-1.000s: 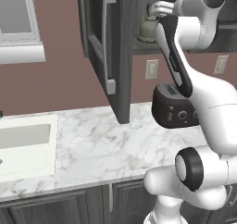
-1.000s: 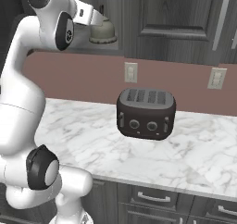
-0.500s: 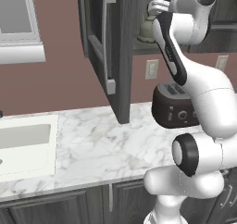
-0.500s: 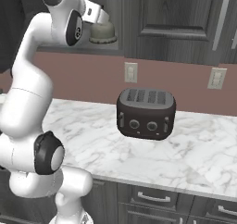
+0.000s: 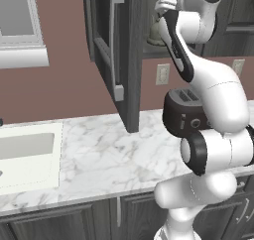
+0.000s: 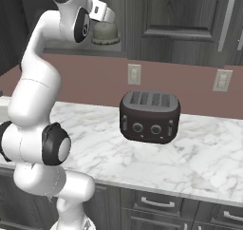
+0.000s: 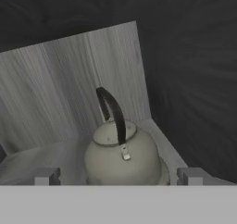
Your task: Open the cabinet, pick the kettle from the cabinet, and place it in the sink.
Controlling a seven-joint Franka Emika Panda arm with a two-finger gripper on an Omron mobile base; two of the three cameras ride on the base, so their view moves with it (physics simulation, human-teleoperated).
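The kettle (image 7: 122, 159) is a squat, dull grey-green dome with a thin dark arched handle (spout hidden), low in the hand view's centre, standing inside the open cabinet (image 5: 124, 55). The claw (image 7: 118, 176) is wide open around it, holding nothing.

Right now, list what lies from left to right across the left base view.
sink → open cabinet door → kettle → toaster

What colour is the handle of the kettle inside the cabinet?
Dark, nearly black, arching over the dull grey-green kettle; the hand view shows it best.
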